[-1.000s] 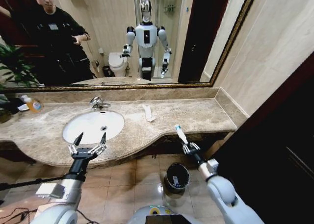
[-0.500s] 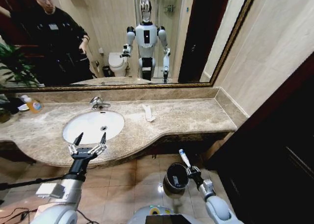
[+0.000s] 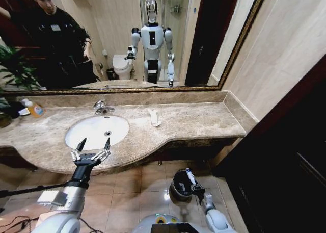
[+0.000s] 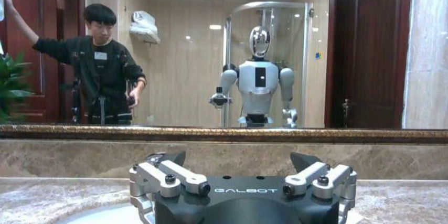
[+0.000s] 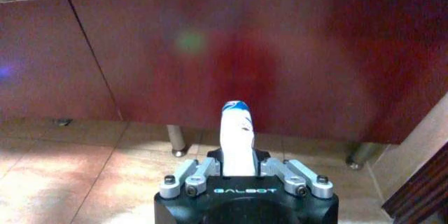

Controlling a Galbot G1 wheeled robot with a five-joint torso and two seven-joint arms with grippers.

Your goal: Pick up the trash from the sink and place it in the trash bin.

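Right gripper (image 3: 194,187) hangs low with a white tube (image 3: 190,176) clamped in it, right over the mouth of the bin (image 3: 179,188), open floor on all sides. The counter (image 3: 204,122) edge juts out above and the dark red cabinet front (image 5: 280,51) closes off ahead. Left gripper (image 3: 92,145) waits spread at the counter's front edge by the sink (image 3: 97,131).

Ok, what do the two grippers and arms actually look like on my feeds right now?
The left gripper and the right gripper match: a black body printed GALBOT in white, silver metal finger linkages with dark screws, and black pointed fingertips. In the head view the left arm's wrist section is black, turning into smooth light-grey shell casing nearer the body. The right arm has the same grey shell.
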